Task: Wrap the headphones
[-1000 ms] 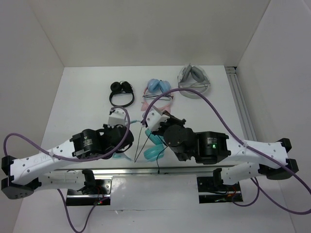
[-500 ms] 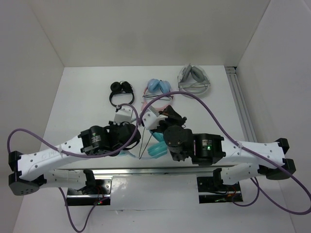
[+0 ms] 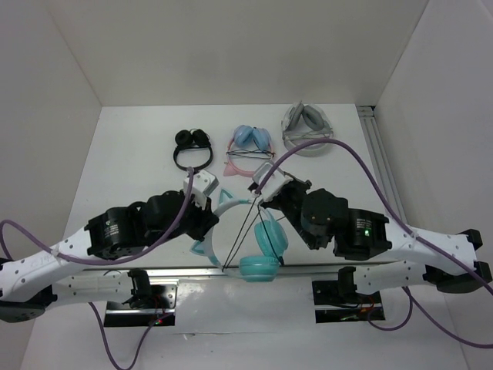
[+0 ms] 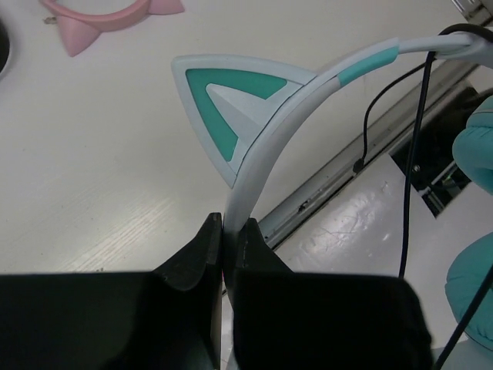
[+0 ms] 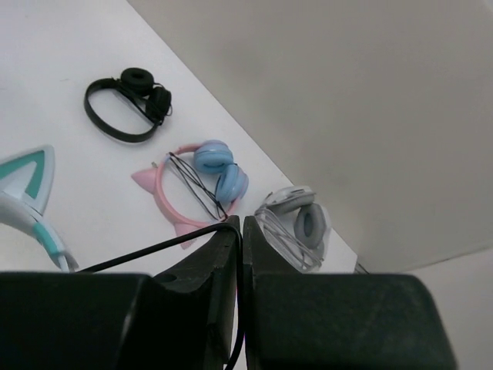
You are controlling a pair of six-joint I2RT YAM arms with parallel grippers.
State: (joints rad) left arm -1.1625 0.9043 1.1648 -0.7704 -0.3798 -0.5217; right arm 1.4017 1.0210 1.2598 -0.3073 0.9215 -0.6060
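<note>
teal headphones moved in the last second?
Yes. The teal headphones shifted right and down in the top view, toward the front rail.

**Top external:** fixed, high behind the arm bases, facing down and forward. Wide view, taking in the whole counter point(image 3: 131, 154) up to the back wall.

**Left wrist:** rides above the left claw point(image 4: 227, 231), aimed down at the counter's near edge. Very close, with the headphones point(image 4: 308, 81) filling the frame.

**Right wrist:** looks over the right claw point(image 5: 241, 227) across the counter toward the back wall. Middle range.

**Shared:** the pink-banded pair point(image 5: 202, 181) shows in all three views. The black pair point(image 5: 123, 108) does too, though only its edge in left wrist. The grey pair point(image 5: 296, 223) shows in top external and right wrist only.
</note>
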